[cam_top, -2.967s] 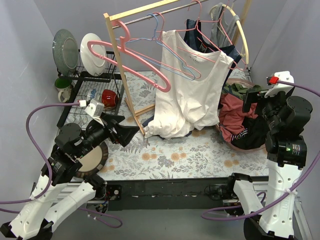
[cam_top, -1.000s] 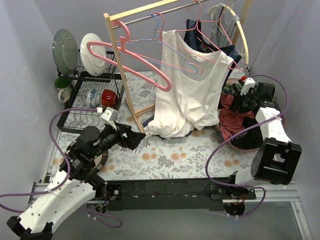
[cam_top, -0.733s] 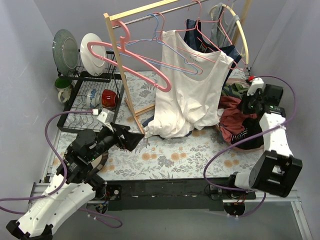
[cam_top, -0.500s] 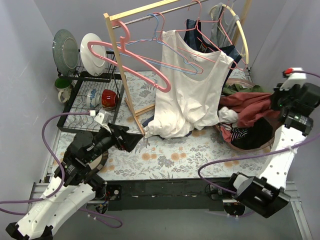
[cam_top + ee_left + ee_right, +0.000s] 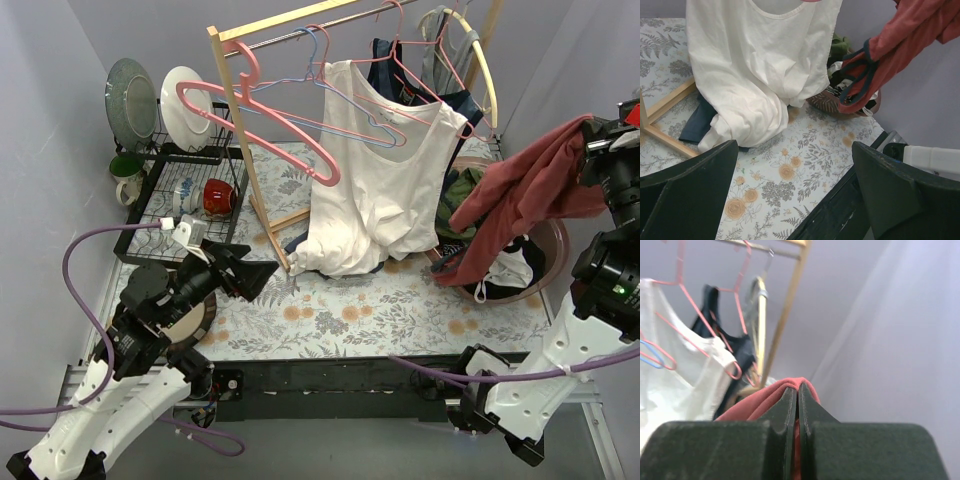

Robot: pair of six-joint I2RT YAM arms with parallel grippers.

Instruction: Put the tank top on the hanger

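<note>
Pickup step: right gripper [image 5: 797,402] is clamped on the rust-red tank top [image 5: 520,195], which dangles above the laundry basket [image 5: 556,240]. Left gripper [image 5: 258,275] is gaping wide. Next up is threading the pink wire hanger [image 5: 325,55], probably the free one.

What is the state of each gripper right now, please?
Left gripper: open, holding nothing.
Right gripper: closed on the tank top, which hangs from it in the air.

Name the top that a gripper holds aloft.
The rust-red tank top, pinched by the right gripper; the white top hangs on the rack.
</note>
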